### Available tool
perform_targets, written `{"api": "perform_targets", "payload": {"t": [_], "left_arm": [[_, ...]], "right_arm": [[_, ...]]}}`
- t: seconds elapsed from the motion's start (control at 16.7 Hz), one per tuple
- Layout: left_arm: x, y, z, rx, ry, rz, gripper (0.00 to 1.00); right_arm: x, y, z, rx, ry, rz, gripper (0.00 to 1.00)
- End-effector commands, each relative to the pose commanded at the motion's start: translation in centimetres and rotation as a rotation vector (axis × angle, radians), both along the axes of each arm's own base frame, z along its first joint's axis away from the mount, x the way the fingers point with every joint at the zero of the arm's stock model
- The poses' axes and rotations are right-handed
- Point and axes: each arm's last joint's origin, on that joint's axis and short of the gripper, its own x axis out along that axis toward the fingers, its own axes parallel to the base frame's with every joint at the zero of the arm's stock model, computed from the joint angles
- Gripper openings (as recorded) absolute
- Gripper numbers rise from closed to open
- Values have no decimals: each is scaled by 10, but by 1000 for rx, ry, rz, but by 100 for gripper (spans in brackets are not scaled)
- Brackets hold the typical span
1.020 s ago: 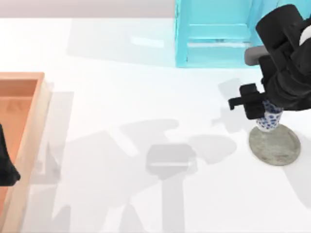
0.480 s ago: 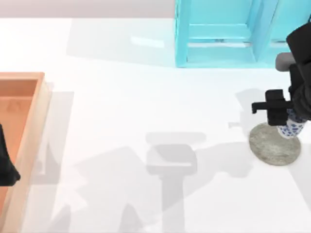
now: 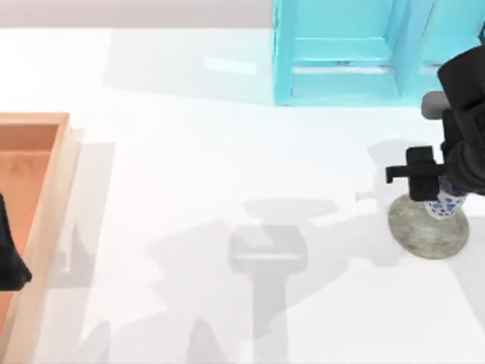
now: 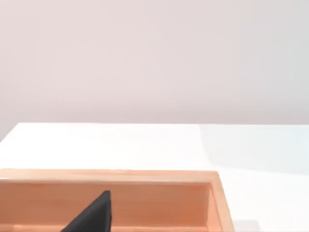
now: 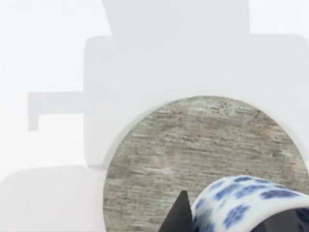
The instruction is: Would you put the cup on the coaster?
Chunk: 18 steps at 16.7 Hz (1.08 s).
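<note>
moved: right hand (image 3: 447,199) with cup (image 3: 444,205) shifts slightly toward 9 o'clock since half a second ago | grip: clamped on cup | cup: upright above coaster (image 3: 428,229), toward its 1 o'clock rim | next: likely straight descent | left hand (image 3: 11,262): parked over wooden tray (image 3: 45,197), cannot tell.

One cup (image 3: 444,206) in my sight, white with blue flowers. One coaster (image 3: 426,231), grey stone disc. One wooden tray (image 3: 47,199) at table's left edge. One turquoise cabinet (image 3: 341,53) at far side. Two arms of mine, one gripper each.
</note>
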Motion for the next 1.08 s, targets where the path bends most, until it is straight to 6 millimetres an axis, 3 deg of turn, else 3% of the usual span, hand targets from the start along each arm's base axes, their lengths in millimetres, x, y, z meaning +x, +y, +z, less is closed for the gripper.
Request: {"api": "perform_targets", "payload": {"t": [0.42, 0.66, 1.08], "left_arm": [[0, 0, 0, 0, 0, 0, 100], [0, 0, 0, 0, 0, 0, 100], [0, 0, 0, 0, 0, 0, 100]], "right_arm": [[9, -4, -36, 0, -3, -6, 0], [9, -4, -37, 0, -2, -5, 0], [9, -4, -37, 0, -2, -5, 53]]}}
